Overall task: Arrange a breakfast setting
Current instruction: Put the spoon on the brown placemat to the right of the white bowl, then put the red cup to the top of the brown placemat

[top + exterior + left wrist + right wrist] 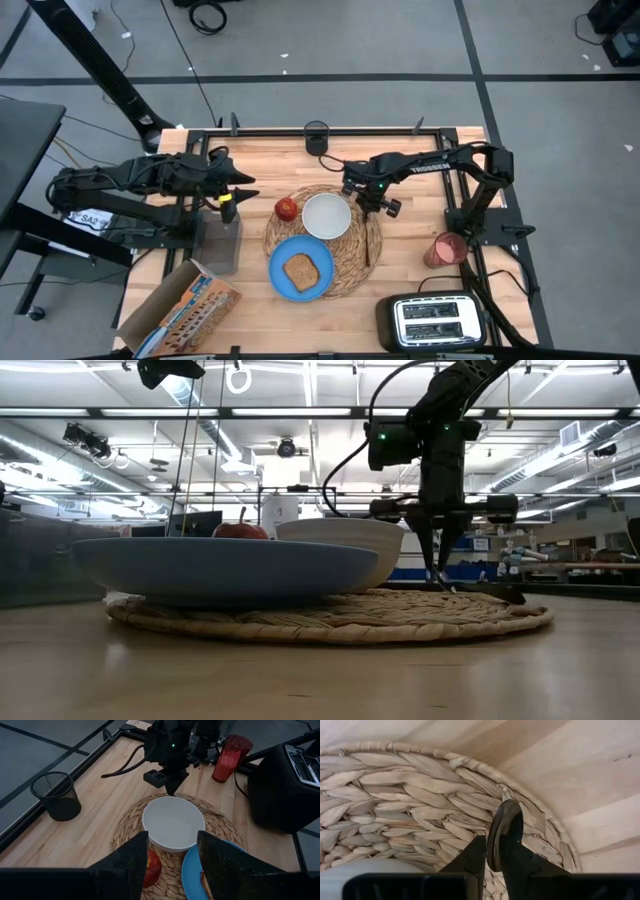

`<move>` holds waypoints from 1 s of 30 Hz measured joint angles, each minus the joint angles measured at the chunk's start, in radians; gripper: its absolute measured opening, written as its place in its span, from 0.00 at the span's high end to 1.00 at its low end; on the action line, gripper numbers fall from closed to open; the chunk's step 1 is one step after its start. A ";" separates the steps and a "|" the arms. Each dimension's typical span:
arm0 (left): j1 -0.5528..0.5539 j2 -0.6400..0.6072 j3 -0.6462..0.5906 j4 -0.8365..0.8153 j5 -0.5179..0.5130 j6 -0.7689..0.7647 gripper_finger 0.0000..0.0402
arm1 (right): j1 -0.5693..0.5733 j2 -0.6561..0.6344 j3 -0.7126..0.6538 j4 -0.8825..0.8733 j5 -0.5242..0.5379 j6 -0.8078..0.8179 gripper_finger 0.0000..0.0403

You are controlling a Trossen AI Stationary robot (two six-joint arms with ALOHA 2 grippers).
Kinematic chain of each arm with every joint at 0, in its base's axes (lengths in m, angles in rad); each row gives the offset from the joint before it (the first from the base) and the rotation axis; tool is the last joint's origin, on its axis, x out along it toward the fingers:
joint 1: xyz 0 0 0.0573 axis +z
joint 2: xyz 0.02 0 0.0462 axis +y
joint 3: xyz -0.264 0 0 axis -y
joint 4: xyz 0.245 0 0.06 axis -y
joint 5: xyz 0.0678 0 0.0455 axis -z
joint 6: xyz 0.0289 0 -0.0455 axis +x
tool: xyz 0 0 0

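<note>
The round woven placemat point(350, 262) lies mid-table. On it are the blue plate point(283, 283) with the toast slice point(301, 271), the white bowl point(327, 216) and the red apple point(287, 208). My right gripper point(372, 205) stands over the mat's right part, just right of the bowl, opening around the metal spoon point(504, 834). The spoon's thin handle point(368, 245) runs toward the near edge along the mat's right rim. The translucent red cup point(445, 250) stands on the table to the right. My left gripper point(238, 193) is open and empty, left of the apple. My right gripper has the spoon between its two fingers point(472, 857) at the bowl end point(506, 822), which sticks out past the fingertips. The fingers point down from above point(440, 555). The spoon's end is low over the mat's weave; the fingers hide the exact place of contact.
A silver toaster point(435, 320) stands at the near right corner and a small black mesh cup point(316, 137) at the far edge. A cardboard box point(185, 305) lies near left, with a clear container point(222, 240) beside it. Bare wood shows between the mat and the cup.
</note>
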 joint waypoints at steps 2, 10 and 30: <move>0.000 0.000 0.000 0.000 0.000 0.000 0.56 | 0.005 0.000 0.000 0.000 0.000 -0.001 0.82; 0.000 0.000 0.000 0.000 0.000 0.003 0.56 | 0.033 0.000 0.000 0.027 -0.001 -0.080 0.75; -0.017 -0.026 0.000 0.094 0.043 0.000 0.56 | 0.177 -0.312 0.076 -0.024 0.369 -0.670 0.59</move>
